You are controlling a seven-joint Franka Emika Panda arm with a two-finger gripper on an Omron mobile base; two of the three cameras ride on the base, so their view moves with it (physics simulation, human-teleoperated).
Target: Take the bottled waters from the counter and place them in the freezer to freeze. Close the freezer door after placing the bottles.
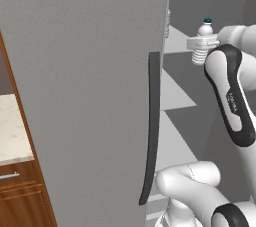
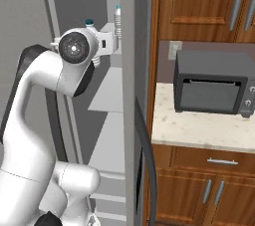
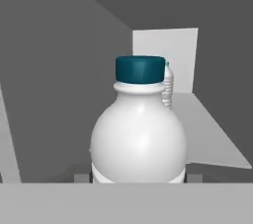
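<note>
My gripper (image 1: pixel 202 44) is shut on a bottled water (image 1: pixel 204 41), a small white ribbed bottle with a teal cap, and holds it upright inside the open freezer (image 1: pixel 175 96). In the hand view that bottle (image 3: pixel 138 134) stands close up between the fingers (image 3: pixel 81 177). Behind it, a second bottled water (image 3: pixel 168 87) stands upright on a white shelf (image 3: pixel 207 134) deeper inside. From the right, the gripper (image 2: pixel 102 44) is beside that standing bottle (image 2: pixel 118 21). The freezer door (image 1: pixel 85 96) is swung wide open, its dark bar handle (image 1: pixel 152 126) at its free edge.
The beige counter (image 2: pixel 199 128) with a grey toaster oven (image 2: pixel 214 85) lies right of the fridge, over wooden drawers. More counter (image 1: pixel 10 131) shows left of the open door. White shelves (image 2: pixel 109 95) run below the held bottle. A grey panel with a dark handle (image 2: pixel 147 160) borders the opening.
</note>
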